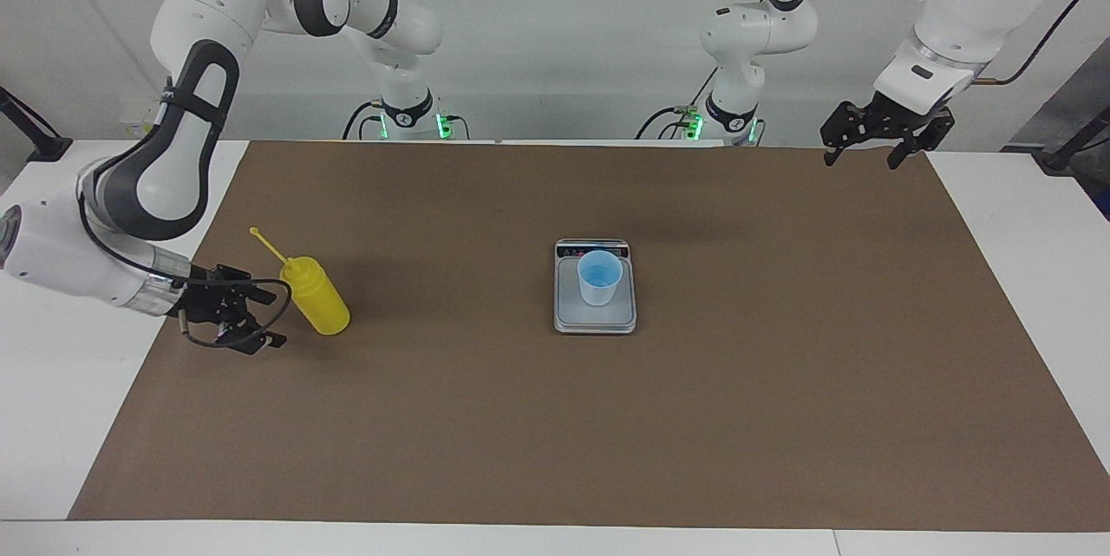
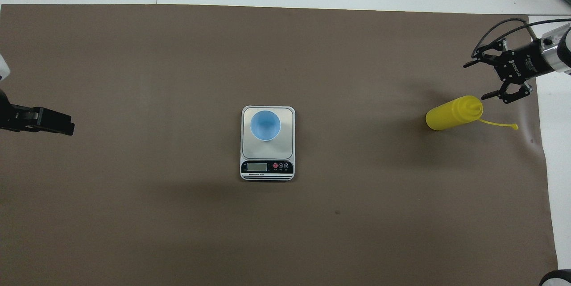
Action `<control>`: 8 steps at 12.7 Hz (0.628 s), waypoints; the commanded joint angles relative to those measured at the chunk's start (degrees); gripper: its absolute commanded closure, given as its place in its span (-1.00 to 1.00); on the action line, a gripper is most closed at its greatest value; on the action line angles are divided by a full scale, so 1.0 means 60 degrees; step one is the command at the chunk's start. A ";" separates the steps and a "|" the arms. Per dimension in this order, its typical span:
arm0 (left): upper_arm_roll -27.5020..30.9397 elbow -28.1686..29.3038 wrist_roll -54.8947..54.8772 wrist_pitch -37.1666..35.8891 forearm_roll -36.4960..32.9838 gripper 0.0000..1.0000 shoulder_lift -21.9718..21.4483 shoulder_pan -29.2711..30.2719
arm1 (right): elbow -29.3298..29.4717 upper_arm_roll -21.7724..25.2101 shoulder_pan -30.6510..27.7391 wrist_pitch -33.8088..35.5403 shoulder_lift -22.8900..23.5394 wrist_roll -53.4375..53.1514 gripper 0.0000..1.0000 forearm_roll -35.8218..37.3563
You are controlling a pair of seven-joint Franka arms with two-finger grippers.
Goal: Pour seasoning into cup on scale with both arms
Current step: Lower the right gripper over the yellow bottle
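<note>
I am seeing the yellow plastic squeeze bottle (image 1: 319,304) lying at the right arm's end of the brown-covered table (image 1: 780,417), with my right tool (image 1: 270,322) sitting spread open just beside it, not touching. The light-blue plastic cup (image 1: 599,278) is standing on the flat silver-grey scale (image 1: 595,319) mid-table. My left tool (image 1: 874,147) is waiting open over its own end.

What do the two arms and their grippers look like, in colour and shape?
Both arms are white, rounded and jointed, with dark grey bands at the joints and black cables. The left gripper and right gripper are black, skeletal two-finger ones. Green lights glow at both bases.
</note>
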State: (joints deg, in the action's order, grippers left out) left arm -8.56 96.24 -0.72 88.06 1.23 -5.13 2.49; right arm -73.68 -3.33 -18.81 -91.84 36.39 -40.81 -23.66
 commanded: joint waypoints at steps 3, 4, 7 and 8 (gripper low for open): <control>0.0064 0.0058 0.0265 0.0031 -0.0074 -1.00 -0.0258 -0.0078 | -0.1062 -0.0090 -0.0116 0.0072 -0.0470 -0.0186 -1.00 -0.0640; 0.0064 0.0073 0.0280 0.0046 -0.0074 -1.00 -0.0272 -0.0078 | -0.1311 -0.0090 -0.0116 0.0087 -0.0586 -0.0186 -1.00 -0.0744; 0.0152 0.0146 0.0295 0.0134 0.0204 -1.00 -0.0302 -0.0034 | -0.1752 -0.0090 -0.0306 0.0290 -0.0792 -0.0230 -1.00 -0.0935; 0.0167 0.0161 0.0280 0.0134 0.0204 -1.00 -0.0316 -0.0034 | -0.1724 -0.0090 -0.0379 0.0321 -0.0792 -0.0216 -1.00 -0.0921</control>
State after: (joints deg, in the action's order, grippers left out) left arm -7.75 96.18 0.28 88.17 1.60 -5.91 2.01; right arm -81.01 -3.27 -19.56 -90.51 34.12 -41.22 -27.70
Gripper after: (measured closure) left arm 0.000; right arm 0.000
